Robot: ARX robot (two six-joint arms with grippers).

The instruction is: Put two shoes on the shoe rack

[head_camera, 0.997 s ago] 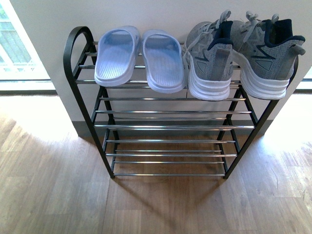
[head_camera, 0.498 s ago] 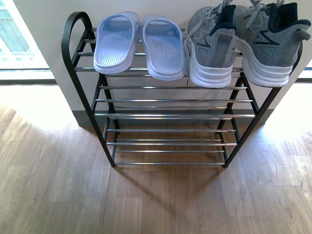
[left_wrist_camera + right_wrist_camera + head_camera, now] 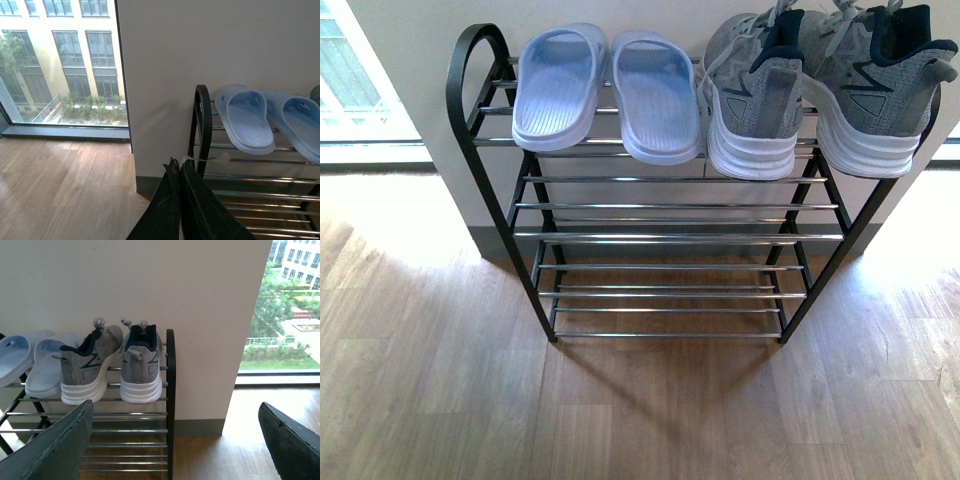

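Left gripper (image 3: 178, 172) jaws together, empty; right gripper (image 3: 175, 440) jaws wide apart. Beyond both: shoe rack (image 3: 660, 238), slides (image 3: 605, 95) and sneakers (image 3: 820, 90) on top tier. Wall (image 3: 215, 45) behind, windows flanking.

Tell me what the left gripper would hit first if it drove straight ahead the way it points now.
Probably the shoe rack: the shut left gripper lines up with its black end upright, beside the pale blue slide sandals. Depth is unclear, so it might slip past to the wall.
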